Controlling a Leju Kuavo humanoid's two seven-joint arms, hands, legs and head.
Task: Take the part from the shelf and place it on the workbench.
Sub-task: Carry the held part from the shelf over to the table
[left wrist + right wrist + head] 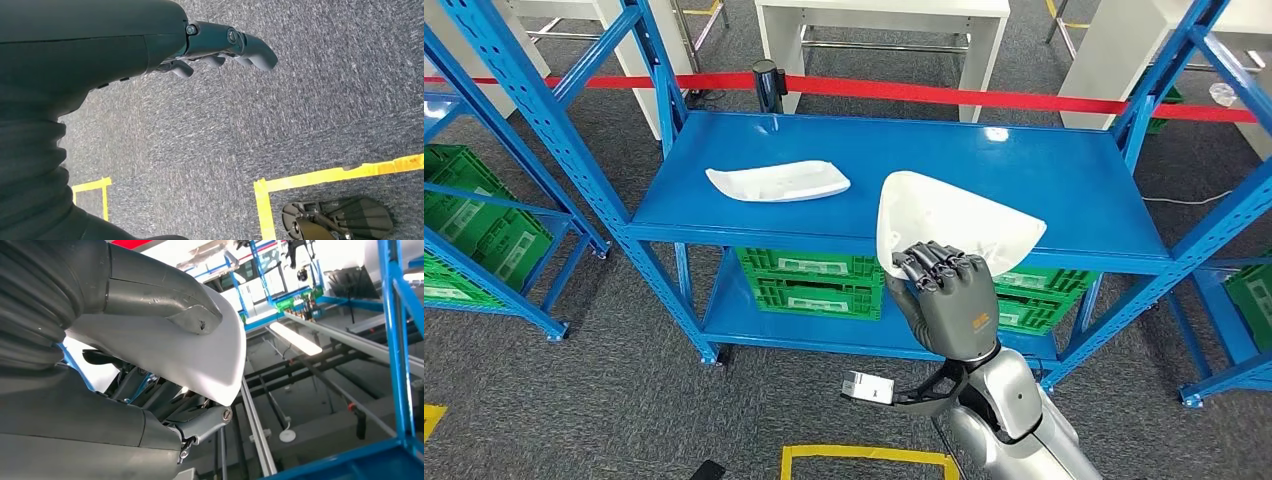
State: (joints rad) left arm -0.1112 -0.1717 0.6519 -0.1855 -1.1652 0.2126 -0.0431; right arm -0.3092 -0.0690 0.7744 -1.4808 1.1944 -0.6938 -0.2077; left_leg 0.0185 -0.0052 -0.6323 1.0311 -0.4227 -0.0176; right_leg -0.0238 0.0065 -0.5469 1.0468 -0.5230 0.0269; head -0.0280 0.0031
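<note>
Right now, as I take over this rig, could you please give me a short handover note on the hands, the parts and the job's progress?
Right hand: grips a white part, raised at the front edge of the blue shelf; the right wrist view shows the thumb over the part and fingers beneath it.
Left hand: holds nothing, hangs over the grey carpet, fingers loosely spread.
Second white part: lies on the shelf's top deck, to the left.
Done: one part grasped and lifted.
Left: carry it to the workbench and set it down.
</note>
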